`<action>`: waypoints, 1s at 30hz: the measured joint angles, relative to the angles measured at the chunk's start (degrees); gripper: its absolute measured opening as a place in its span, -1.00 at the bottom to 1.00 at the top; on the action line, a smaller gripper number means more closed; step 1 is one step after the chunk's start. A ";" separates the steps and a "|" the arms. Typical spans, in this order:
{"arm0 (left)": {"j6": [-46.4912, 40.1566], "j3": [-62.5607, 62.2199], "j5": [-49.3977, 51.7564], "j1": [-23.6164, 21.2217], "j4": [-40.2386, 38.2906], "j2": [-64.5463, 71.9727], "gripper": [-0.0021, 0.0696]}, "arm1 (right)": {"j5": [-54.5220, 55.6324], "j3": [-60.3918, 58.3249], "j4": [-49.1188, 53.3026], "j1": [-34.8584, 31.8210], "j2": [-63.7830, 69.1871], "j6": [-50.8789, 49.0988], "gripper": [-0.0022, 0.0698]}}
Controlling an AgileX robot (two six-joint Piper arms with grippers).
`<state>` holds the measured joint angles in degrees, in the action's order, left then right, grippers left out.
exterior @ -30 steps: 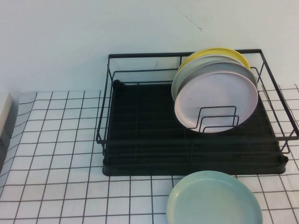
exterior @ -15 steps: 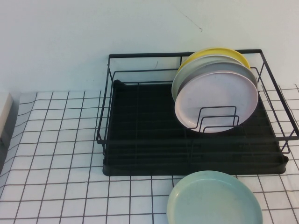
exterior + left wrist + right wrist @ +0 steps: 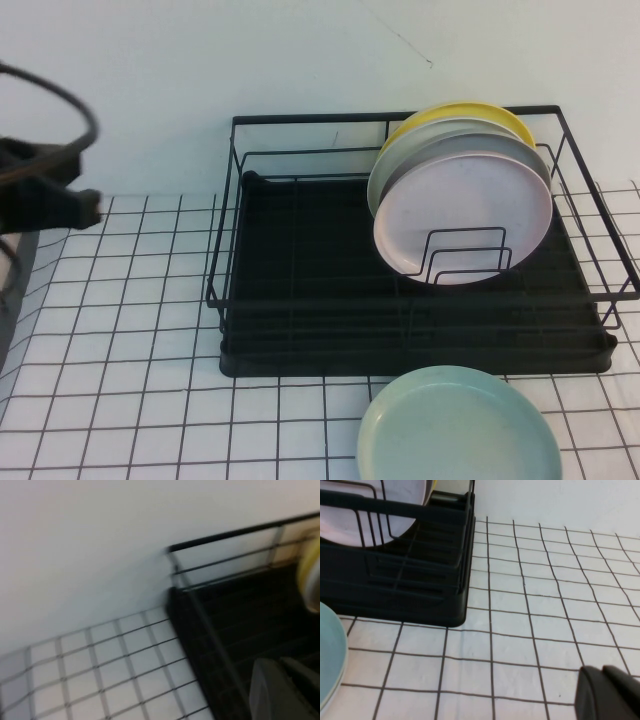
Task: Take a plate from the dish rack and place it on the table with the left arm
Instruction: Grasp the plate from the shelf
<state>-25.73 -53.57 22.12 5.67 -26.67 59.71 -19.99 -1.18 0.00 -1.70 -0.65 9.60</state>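
Observation:
The pale pink plate (image 3: 462, 225) stands upright in the front wire slot at the right end of the black dish rack (image 3: 300, 300). A grey and a yellow plate stand behind it. My left arm (image 3: 45, 195) reaches in at the far left of the high view, well left of the rack and above the table (image 3: 130, 330). In its wrist view, my left gripper (image 3: 280, 662) is shut and empty, with the rack's left far corner (image 3: 225, 630) in sight. My right gripper (image 3: 601, 672) is shut and empty, low over the table to the right of the rack (image 3: 420, 580). The pink plate (image 3: 350, 525) shows there too.
A mint green plate (image 3: 458, 425) lies on the table in front of the rack's right half and also shows in the right wrist view (image 3: 327, 655). A white wall stands behind the rack. A pale object edge shows at the far left.
My left arm has come into the high view from the left edge; before it was out of view. The plates and the rack have not moved.

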 joint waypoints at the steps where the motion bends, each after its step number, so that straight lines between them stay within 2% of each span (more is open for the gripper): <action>1: -4.08 -2.20 0.70 1.35 -2.20 2.59 -0.95 | 0.00 0.00 0.00 0.00 0.00 0.00 -0.95; 4: -11.45 -8.40 3.15 6.05 -5.05 8.75 -0.95 | 0.00 0.00 0.00 0.00 0.00 0.00 -0.95; 11: -18.93 -17.62 3.96 16.28 -5.58 21.82 -0.95 | 0.00 0.00 0.00 0.00 0.00 0.00 -0.95; 17: -25.44 -22.99 2.75 22.25 -5.58 32.55 -0.91 | 0.00 0.00 0.00 0.00 0.00 0.00 -0.95; 20: -29.27 -25.15 2.39 23.98 -5.70 36.19 -0.66 | 0.00 0.00 0.00 0.00 0.00 0.00 -0.95; 23: -31.58 -27.19 -0.43 25.04 -5.70 39.06 -0.23 | 0.00 0.00 0.00 0.00 0.00 0.00 -0.95; 26: -34.35 -28.11 -4.32 26.12 -6.14 41.32 0.03 | 0.00 0.00 0.00 0.00 0.00 0.00 -0.95; 30: -37.51 -28.67 -8.83 26.86 -6.42 44.38 0.13 | 0.00 0.00 0.00 0.00 0.00 0.00 -0.95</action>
<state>-63.24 -82.24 13.29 32.53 -33.10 104.09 -19.99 -1.18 0.00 -1.70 -0.65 9.60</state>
